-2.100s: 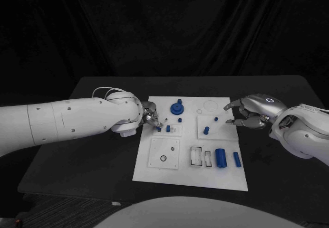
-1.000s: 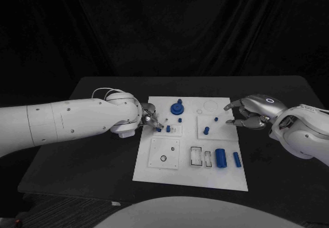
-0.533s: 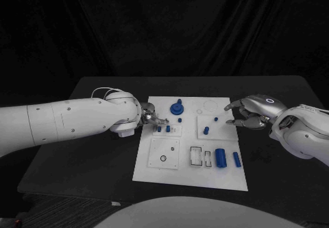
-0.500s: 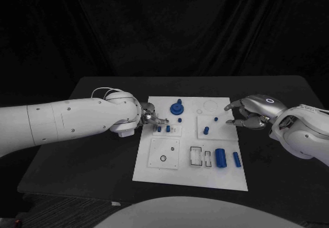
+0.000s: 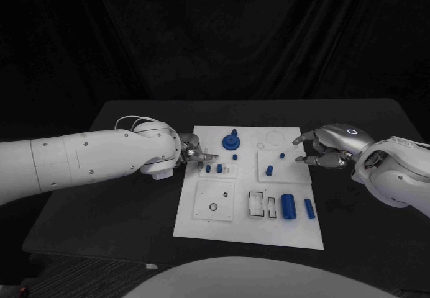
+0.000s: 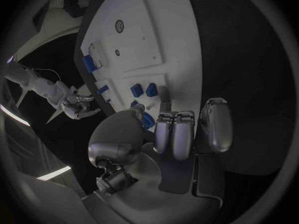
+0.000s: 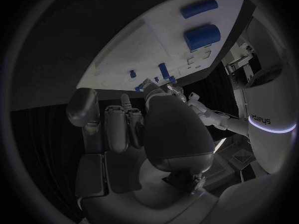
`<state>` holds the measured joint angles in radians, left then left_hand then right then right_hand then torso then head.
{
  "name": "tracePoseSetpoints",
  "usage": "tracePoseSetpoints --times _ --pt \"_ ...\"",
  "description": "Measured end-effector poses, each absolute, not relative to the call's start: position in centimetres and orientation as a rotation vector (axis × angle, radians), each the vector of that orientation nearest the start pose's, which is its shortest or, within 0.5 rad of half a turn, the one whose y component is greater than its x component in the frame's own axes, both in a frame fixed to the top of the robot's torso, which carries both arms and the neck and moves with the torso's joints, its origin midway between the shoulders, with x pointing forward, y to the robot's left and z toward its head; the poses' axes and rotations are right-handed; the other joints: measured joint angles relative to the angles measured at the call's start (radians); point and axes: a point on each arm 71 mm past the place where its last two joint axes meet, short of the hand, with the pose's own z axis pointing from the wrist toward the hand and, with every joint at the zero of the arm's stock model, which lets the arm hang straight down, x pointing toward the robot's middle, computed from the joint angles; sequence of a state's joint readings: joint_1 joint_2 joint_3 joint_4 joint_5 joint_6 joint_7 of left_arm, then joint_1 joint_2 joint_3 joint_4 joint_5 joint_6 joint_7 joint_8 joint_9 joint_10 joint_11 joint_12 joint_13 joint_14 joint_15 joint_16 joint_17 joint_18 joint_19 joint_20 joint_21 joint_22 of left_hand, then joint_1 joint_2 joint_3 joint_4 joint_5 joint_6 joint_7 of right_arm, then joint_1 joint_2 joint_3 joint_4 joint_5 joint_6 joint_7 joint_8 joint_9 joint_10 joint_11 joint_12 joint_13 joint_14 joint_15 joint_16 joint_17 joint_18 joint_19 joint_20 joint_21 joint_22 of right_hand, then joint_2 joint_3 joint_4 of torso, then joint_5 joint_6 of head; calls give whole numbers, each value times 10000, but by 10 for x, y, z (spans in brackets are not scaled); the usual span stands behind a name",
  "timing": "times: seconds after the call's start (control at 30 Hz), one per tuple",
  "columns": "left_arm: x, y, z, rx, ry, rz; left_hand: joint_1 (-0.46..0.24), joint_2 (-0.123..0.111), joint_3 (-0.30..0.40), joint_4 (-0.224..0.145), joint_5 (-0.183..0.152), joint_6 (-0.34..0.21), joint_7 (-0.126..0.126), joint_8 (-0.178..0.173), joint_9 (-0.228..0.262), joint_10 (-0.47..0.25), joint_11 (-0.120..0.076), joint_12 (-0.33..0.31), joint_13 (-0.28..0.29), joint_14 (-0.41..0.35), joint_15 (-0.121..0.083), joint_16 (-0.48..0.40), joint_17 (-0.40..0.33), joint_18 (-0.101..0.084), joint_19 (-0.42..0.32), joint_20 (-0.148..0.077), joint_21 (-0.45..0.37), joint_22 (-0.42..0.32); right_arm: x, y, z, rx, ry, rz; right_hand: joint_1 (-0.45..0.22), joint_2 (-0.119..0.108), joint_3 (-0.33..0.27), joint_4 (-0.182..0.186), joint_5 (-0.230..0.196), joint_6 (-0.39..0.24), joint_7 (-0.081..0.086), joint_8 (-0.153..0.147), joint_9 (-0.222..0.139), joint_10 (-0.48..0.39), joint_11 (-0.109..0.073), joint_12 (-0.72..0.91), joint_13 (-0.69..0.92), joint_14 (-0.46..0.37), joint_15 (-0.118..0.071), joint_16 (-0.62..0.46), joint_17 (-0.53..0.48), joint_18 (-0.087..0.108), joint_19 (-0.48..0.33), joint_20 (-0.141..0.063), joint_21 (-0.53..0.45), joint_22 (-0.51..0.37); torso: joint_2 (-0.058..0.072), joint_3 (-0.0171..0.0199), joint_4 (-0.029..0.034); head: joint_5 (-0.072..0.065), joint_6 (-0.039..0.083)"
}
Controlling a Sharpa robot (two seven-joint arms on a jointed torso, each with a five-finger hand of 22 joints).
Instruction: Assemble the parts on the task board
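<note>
The white task board [image 5: 215,217] lies in the middle of the black table. Two short blue pegs [image 5: 209,167] [image 5: 219,167] stand side by side in its small upper-left plate; the left wrist view shows them too [image 6: 136,89]. My left hand [image 5: 188,152] hovers at the board's left edge, just clear of the pegs, with its fingers [image 6: 174,134] apart and holding nothing. My right hand [image 5: 320,149] hangs over the board's upper-right edge, fingers spread and empty, close to two small blue pieces [image 5: 281,155] [image 5: 269,168].
A blue gear with a stem [image 5: 231,143] stands at the board's top. A thick blue cylinder [image 5: 288,205] and a thinner one [image 5: 309,208] lie at the lower right, beside two slotted recesses [image 5: 257,203]. A square plate with a ring hole [image 5: 214,207] sits at the lower left.
My left hand has drawn back only slightly to the left, still close to the left peg. The peg stays upright beside its twin. The right hand has not moved.
</note>
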<state>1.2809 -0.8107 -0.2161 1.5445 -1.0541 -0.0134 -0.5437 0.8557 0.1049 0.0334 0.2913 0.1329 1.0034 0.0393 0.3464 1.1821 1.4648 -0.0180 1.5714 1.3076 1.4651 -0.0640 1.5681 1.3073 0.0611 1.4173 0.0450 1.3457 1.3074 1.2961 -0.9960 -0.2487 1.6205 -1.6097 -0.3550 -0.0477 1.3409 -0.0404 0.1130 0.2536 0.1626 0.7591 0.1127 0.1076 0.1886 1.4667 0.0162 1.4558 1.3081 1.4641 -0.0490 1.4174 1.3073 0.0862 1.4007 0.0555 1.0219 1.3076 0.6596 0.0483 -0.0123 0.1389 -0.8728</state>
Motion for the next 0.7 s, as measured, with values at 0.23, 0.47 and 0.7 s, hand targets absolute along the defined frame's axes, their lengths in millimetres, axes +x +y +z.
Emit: tracePoseSetpoints --times 0.23,0.47,0.7 --pt "469 210 -223 -2299 20579 -5642 1562 -673 -672 -21 -50 -747 27 543 620 35 -35 -106 0 0 0 0 0 -1 40 -40 0 0 447 -247 -203 -3835 16729 5341 -43 42 0 0 39 0 0 0 1 0 0 0 -1 0 0 0 0 1 0 0 0 0 1 3 4 -79 0" --pt "482 213 -180 -662 17001 -7613 3872 -590 -1060 -75 62 -2514 533 62 244 -1246 357 -2122 1 18 313 0 0 0 37 325 199 0 445 -251 -199 -3669 16358 5481 -65 65 0 0 89 129 1 0 1 0 0 0 -1 0 0 0 0 1 0 0 0 -1 1 3 7 -101 0" --pt "488 192 -171 2664 15592 -8332 5632 -612 -682 -282 -279 -4267 627 -149 -557 -8243 931 -7675 -2501 1 645 -475 0 0 -241 612 39 -1 444 -250 -197 -3624 16062 5704 -65 64 0 0 227 234 -18 0 2 0 0 1 -2 0 0 0 0 1 0 0 0 -2 9 3 -3 -85 0"
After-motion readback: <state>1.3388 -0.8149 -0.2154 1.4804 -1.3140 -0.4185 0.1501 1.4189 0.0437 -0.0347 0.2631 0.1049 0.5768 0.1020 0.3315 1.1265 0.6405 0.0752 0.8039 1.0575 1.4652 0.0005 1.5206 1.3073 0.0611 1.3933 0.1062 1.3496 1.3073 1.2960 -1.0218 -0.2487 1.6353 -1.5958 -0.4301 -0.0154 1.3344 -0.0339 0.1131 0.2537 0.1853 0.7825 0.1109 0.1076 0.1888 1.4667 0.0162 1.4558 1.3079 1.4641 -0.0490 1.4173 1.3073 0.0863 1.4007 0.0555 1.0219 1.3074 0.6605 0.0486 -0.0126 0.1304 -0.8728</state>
